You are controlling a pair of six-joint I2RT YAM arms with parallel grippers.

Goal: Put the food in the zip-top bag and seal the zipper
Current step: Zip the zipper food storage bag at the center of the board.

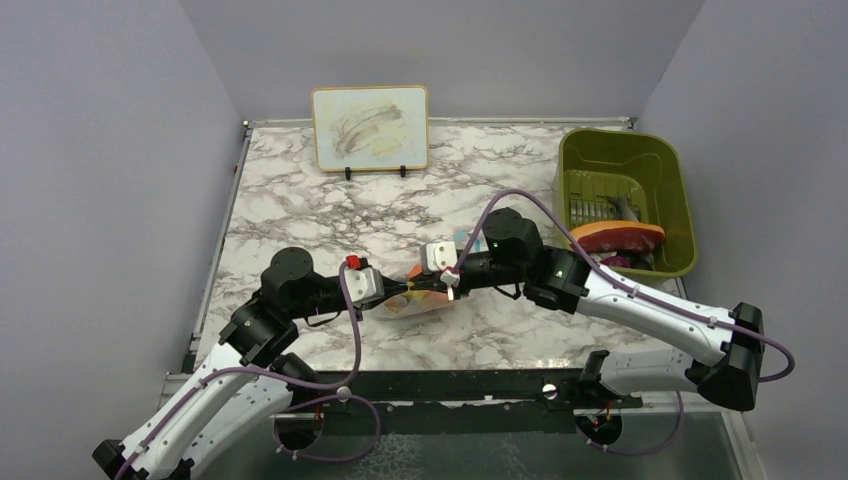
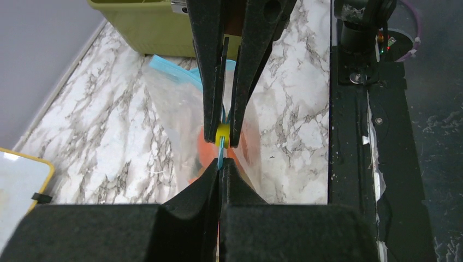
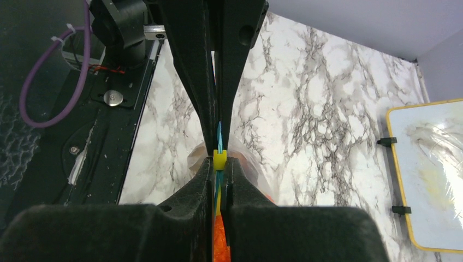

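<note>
**Top external view: both claws pinched on the bag's zipper, mid-counter**

Near the middle of the marble counter (image 1: 300,200), the left claw (image 1: 400,288) and right claw (image 1: 447,283) meet tip to tip over the zip-top bag (image 1: 425,303). From above, their fingers cover part of the bag. The left wrist view shows the bag hanging from the claws, clear and crinkled, with an orange toy fruit (image 2: 203,155) inside it.

The left claw is closed tight on the light-blue zipper (image 3: 219,134). Just beside it the right claw is clamped on the same strip, at a small yellow slider (image 3: 219,159). The black fingers hide the bag's mouth between them, so I cannot tell how much of the strip is pressed shut.

An olive-green bin (image 1: 570,165) sits well apart at the far right. An orange-and-red toy piece (image 1: 617,237) rests across its near end, with a dark purple piece (image 1: 612,261) just beside it. A smeared whiteboard (image 1: 370,125) stands upright at the far edge.
</note>
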